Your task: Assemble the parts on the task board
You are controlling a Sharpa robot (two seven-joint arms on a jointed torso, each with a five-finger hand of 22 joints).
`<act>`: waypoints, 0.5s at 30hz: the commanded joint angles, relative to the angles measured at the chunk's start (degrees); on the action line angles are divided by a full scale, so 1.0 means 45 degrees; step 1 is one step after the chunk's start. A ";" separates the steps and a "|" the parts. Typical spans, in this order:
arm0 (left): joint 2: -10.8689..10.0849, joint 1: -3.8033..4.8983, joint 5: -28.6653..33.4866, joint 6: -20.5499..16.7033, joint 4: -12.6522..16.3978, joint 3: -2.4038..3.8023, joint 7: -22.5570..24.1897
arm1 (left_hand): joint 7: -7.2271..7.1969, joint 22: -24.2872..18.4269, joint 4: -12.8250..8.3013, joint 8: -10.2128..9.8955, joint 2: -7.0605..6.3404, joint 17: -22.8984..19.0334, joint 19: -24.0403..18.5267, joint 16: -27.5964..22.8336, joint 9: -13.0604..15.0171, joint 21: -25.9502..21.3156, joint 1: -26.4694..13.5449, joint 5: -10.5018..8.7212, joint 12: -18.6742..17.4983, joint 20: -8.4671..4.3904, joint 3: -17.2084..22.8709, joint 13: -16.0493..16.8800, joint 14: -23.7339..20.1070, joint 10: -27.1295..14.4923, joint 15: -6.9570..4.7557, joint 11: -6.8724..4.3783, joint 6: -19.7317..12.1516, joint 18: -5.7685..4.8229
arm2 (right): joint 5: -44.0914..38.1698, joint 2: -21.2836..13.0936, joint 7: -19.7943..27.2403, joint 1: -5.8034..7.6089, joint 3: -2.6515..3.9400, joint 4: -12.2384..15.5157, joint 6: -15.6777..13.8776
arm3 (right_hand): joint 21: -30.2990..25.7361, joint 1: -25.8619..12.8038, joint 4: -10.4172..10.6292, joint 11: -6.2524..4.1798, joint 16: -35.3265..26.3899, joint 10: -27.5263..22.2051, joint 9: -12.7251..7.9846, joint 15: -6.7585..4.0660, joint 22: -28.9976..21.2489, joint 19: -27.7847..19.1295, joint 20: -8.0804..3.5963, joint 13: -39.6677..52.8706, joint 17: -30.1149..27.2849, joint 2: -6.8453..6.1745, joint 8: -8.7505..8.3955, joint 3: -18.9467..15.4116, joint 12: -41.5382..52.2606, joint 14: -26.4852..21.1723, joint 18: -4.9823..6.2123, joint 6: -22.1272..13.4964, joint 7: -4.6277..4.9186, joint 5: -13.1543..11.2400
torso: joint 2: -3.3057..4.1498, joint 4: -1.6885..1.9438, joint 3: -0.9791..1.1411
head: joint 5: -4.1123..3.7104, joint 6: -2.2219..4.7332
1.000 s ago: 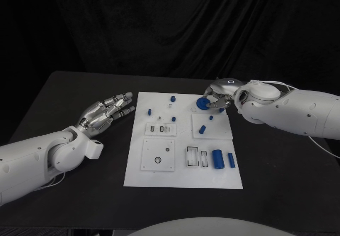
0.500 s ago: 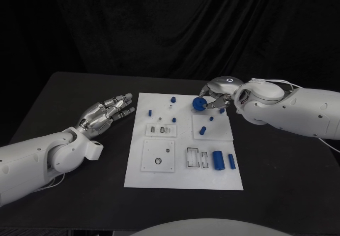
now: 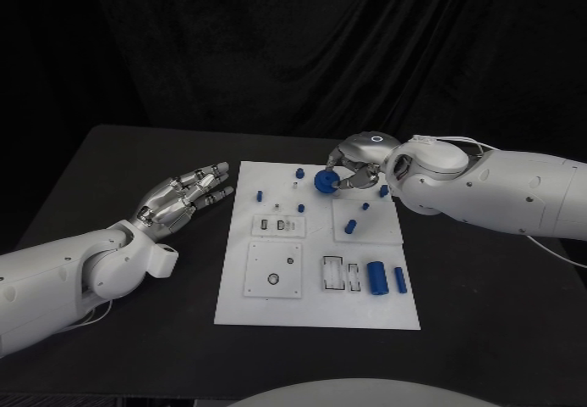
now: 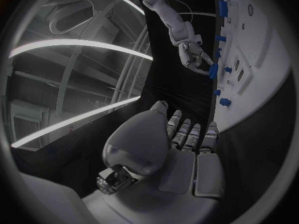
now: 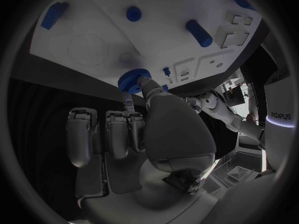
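While our right hand (image 3: 352, 170) is pinching the blue gear (image 3: 326, 181) at the board's (image 3: 315, 309) twelve o'clock, a loose fingertip hold is risking a drop; our left hand (image 3: 183, 193) is lying open.

One task board (image 3: 315, 312), two hands (one holding a blue gear (image 3: 326, 181))

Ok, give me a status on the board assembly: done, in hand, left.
Done: several small blue pegs look to be standing upright at the far end of the white board.

In hand: the right hand holds a blue gear above the board's far end. The left hand is open beside the board, holding nothing.

Left: two blue cylinders lie loose near the right edge, and the slots beside them look unfilled.
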 commanded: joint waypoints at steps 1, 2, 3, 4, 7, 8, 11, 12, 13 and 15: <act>0.0071 -0.0014 0.0015 0.0018 0.0010 0.0013 0.1350 | 0.0048 -0.0008 -0.0020 -0.0054 -0.0026 -0.0011 -0.0079 -0.0077 0.0017 -0.0042 0.0105 0.0042 -0.0013 -0.0004 0.0075 -0.0004 -0.0050 -0.0074 0.0026 -0.0001 -0.0001 0.0253 | -0.0083 0.0312 -0.0135 0.0009 0.0012 -0.0259 0.0108 | 0.0080 -0.0032 0.0075 -0.0024 0.0036 0.1326 0.3172 -0.0086 0.3007 0.0959 -0.0071 0.3354 0.3352 0.0059 0.0780 -0.0019 0.0034 0.1321 -0.0222 0.0064 -0.0139 -0.0056 | 0.0020 0.0025 0.0012 | -0.0055 -0.0020; 0.0087 -0.0014 0.0015 0.0023 0.0004 0.0013 0.1349 | 0.0048 -0.0008 -0.0020 -0.0054 -0.0026 -0.0011 -0.0079 -0.0077 0.0017 -0.0042 0.0105 0.0042 -0.0013 -0.0004 0.0075 -0.0004 -0.0050 -0.0074 0.0026 -0.0001 -0.0001 0.0253 | -0.0083 0.0447 -0.0127 0.0003 0.0013 -0.0358 0.0136 | 0.0080 -0.0032 0.0075 -0.0024 0.0036 0.1326 0.3172 -0.0086 0.3007 0.0959 -0.0071 0.3354 0.3352 0.0059 0.0780 -0.0019 0.0034 0.1321 -0.0222 0.0064 -0.0139 -0.0056 | 0.0024 0.0022 0.0019 | -0.0057 -0.0016; 0.0099 -0.0014 0.0015 0.0026 -0.0001 0.0013 0.1346 | 0.0048 -0.0008 -0.0020 -0.0054 -0.0026 -0.0011 -0.0079 -0.0077 0.0017 -0.0042 0.0105 0.0042 -0.0013 -0.0004 0.0075 -0.0004 -0.0050 -0.0074 0.0026 -0.0001 -0.0001 0.0253 | -0.0083 0.0555 -0.0123 -0.0003 0.0015 -0.0437 0.0160 | 0.0089 -0.0033 0.0078 -0.0023 0.0036 0.1326 0.3172 -0.0085 0.3013 0.0966 -0.0071 0.3354 0.3352 0.0062 0.0778 -0.0017 0.0034 0.1321 -0.0225 0.0060 -0.0138 -0.0061 | 0.0024 0.0014 0.0023 | -0.0048 -0.0008; 0.0110 -0.0014 0.0015 0.0028 -0.0005 0.0013 0.1344 | 0.0048 -0.0008 -0.0020 -0.0054 -0.0026 -0.0011 -0.0079 -0.0077 0.0017 -0.0042 0.0105 0.0042 -0.0013 -0.0004 0.0075 -0.0004 -0.0050 -0.0074 0.0026 -0.0001 -0.0001 0.0253 | -0.0083 0.0689 -0.0118 -0.0010 0.0017 -0.0535 0.0189 | 0.0083 -0.0037 0.0083 -0.0021 0.0036 0.1326 0.3172 -0.0083 0.3009 0.0961 -0.0069 0.3354 0.3352 0.0064 0.0772 -0.0014 0.0034 0.1321 -0.0223 0.0051 -0.0133 -0.0070 | 0.0025 0.0000 0.0023 | -0.0027 -0.0015; 0.0123 -0.0014 0.0015 0.0028 -0.0014 0.0013 0.1335 | 0.0048 -0.0008 -0.0020 -0.0054 -0.0026 -0.0011 -0.0079 -0.0077 0.0017 -0.0042 0.0105 0.0042 -0.0013 -0.0004 0.0075 -0.0004 -0.0050 -0.0074 0.0026 -0.0001 -0.0001 0.0253 | -0.0083 0.1028 -0.0110 -0.0031 0.0025 -0.0775 0.0264 | 0.0086 -0.0039 0.0086 -0.0017 0.0036 0.1326 0.3169 -0.0081 0.3011 0.0963 -0.0068 0.3354 0.3352 0.0063 0.0761 -0.0010 0.0034 0.1321 -0.0223 0.0033 -0.0128 -0.0079 | 0.0028 -0.0028 0.0023 | 0.0001 -0.0028; 0.0126 -0.0014 0.0015 0.0028 -0.0018 0.0013 0.1332 | 0.0048 -0.0008 -0.0020 -0.0054 -0.0026 -0.0011 -0.0079 -0.0077 0.0017 -0.0042 0.0105 0.0042 -0.0013 -0.0004 0.0075 -0.0004 -0.0050 -0.0074 0.0026 -0.0001 -0.0001 0.0253 | -0.0083 0.1126 -0.0111 -0.0038 0.0027 -0.0845 0.0288 | 0.0079 -0.0038 0.0090 -0.0011 0.0036 0.1326 0.3164 -0.0077 0.3007 0.0958 -0.0065 0.3354 0.3352 0.0065 0.0742 0.0002 0.0034 0.1321 -0.0221 0.0004 -0.0121 -0.0089 | 0.0030 -0.0026 0.0027 | -0.0006 -0.0036; 0.0138 -0.0014 0.0015 0.0029 -0.0031 0.0013 0.1320 | 0.0048 -0.0008 -0.0020 -0.0054 -0.0026 -0.0011 -0.0079 -0.0077 0.0017 -0.0042 0.0105 0.0042 -0.0013 -0.0004 0.0075 -0.0004 -0.0050 -0.0074 0.0026 -0.0001 -0.0001 0.0253 | -0.0083 0.1429 -0.0105 -0.0061 0.0039 -0.1071 0.0359 | 0.0066 -0.0038 0.0097 0.0002 0.0036 0.1326 0.3152 -0.0067 0.3000 0.0949 -0.0058 0.3354 0.3352 0.0063 0.0700 0.0021 0.0034 0.1321 -0.0217 -0.0049 -0.0103 -0.0116 | 0.0041 -0.0016 0.0037 | -0.0035 -0.0039; 0.0140 -0.0014 0.0015 0.0030 -0.0033 0.0013 0.1319 | 0.0048 -0.0008 -0.0020 -0.0054 -0.0026 -0.0011 -0.0079 -0.0077 0.0017 -0.0042 0.0105 0.0042 -0.0013 -0.0004 0.0075 -0.0004 -0.0050 -0.0074 0.0026 -0.0001 -0.0001 0.0253 | -0.0083 0.1475 -0.0101 -0.0064 0.0041 -0.1107 0.0366 | 0.0071 -0.0039 0.0099 0.0004 0.0036 0.1326 0.3150 -0.0065 0.3004 0.0953 -0.0057 0.3354 0.3352 0.0062 0.0693 0.0023 0.0034 0.1321 -0.0219 -0.0057 -0.0099 -0.0120 | 0.0043 -0.0014 0.0037 | -0.0038 -0.0039; 0.0145 -0.0014 0.0015 0.0031 -0.0037 0.0013 0.1316 | 0.0048 -0.0008 -0.0020 -0.0054 -0.0026 -0.0011 -0.0079 -0.0077 0.0017 -0.0042 0.0105 0.0042 -0.0013 -0.0004 0.0075 -0.0004 -0.0050 -0.0074 0.0026 -0.0001 -0.0001 0.0253 | -0.0083 0.1563 -0.0091 -0.0071 0.0044 -0.1178 0.0381 | 0.0070 -0.0043 0.0105 0.0010 0.0036 0.1326 0.3146 -0.0062 0.3004 0.0952 -0.0055 0.3354 0.3352 0.0064 0.0682 0.0029 0.0034 0.1321 -0.0219 -0.0062 -0.0091 -0.0127 | 0.0036 -0.0007 0.0040 | -0.0045 -0.0044; 0.0164 -0.0014 0.0015 0.0044 -0.0053 0.0013 0.1302 | 0.0048 -0.0008 -0.0020 -0.0054 -0.0026 -0.0011 -0.0079 -0.0077 0.0017 -0.0042 0.0105 0.0042 -0.0013 -0.0004 0.0075 -0.0004 -0.0050 -0.0074 0.0026 -0.0001 -0.0001 0.0253 | -0.0083 0.1799 -0.0054 -0.0098 0.0057 -0.1365 0.0409 | 0.0058 -0.0050 0.0114 0.0021 0.0036 0.1326 0.3139 -0.0055 0.2997 0.0943 -0.0050 0.3354 0.3352 0.0065 0.0658 0.0038 0.0034 0.1321 -0.0215 -0.0073 -0.0077 -0.0142 | 0.0038 0.0010 0.0046 | -0.0073 -0.0060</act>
